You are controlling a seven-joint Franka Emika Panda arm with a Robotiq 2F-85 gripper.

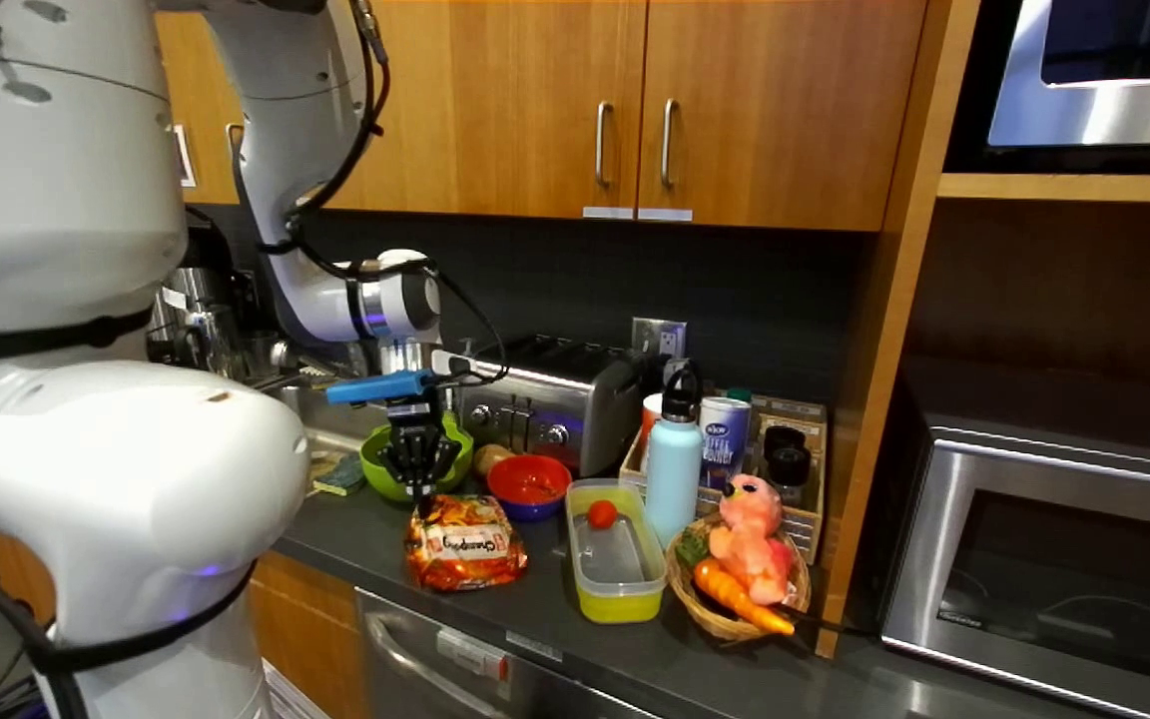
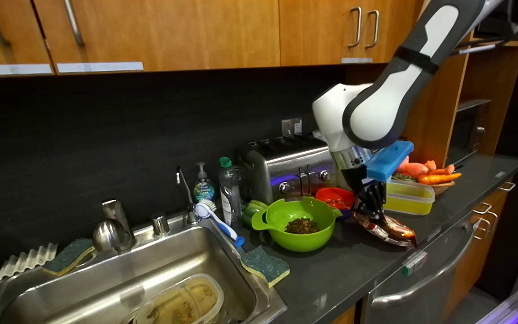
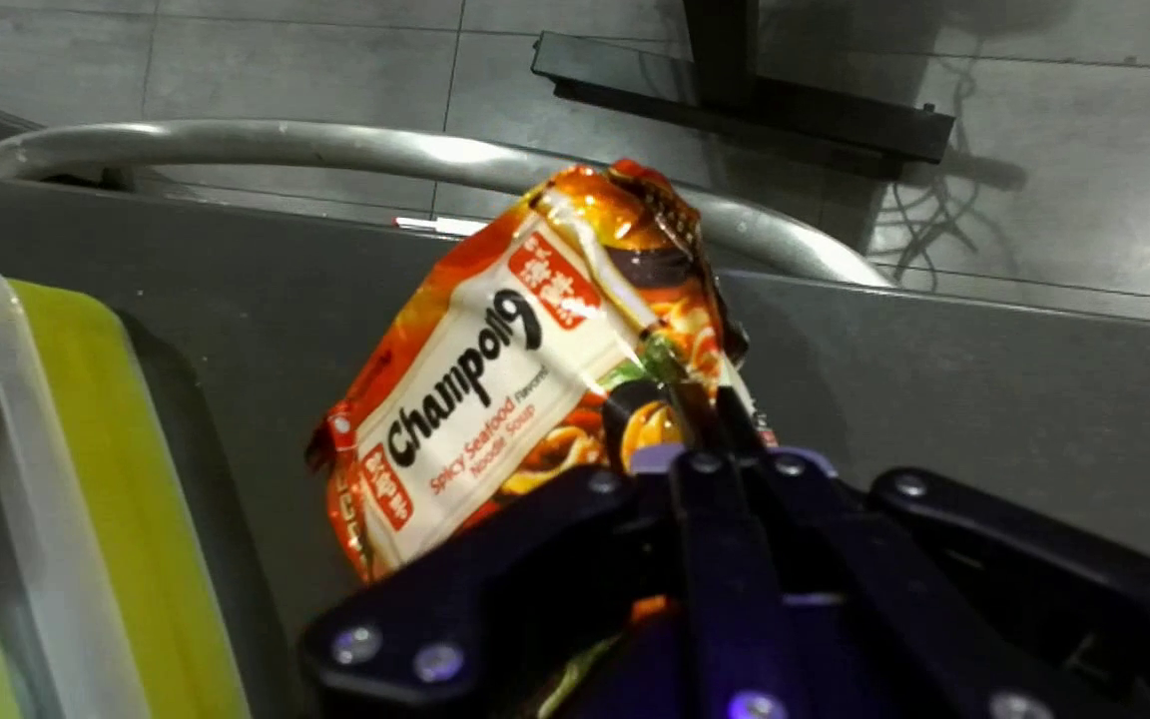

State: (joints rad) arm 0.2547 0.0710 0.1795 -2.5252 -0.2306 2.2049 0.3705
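Pose, as I read it from my station: in an exterior view the forearm drops steeply from above, the wrist is folded, and I have the gripper pointing nearly straight down, low over the counter. A blue block is mounted at the wrist, just above the gripper.

Gripper state: clenched. Wrist view puts the fingertips side by side, pinching film at the edge of the Champong spicy seafood noodle soup packet; creases run in to the grip.

Packet: below the gripper, held up off the counter, label up. Its bulk spreads from the fingertips toward the counter's front edge and away from the sink, so my grip is on its back, sink-side border. That pinched part is raised off the counter.

Around the gripper: red bowl just behind it, in front of the toaster; green mixing bowl holding small brown bits, near, on the sink side; open plastic container with yellow lower walls, a small red round item inside, on the opposite side, apart from the packet
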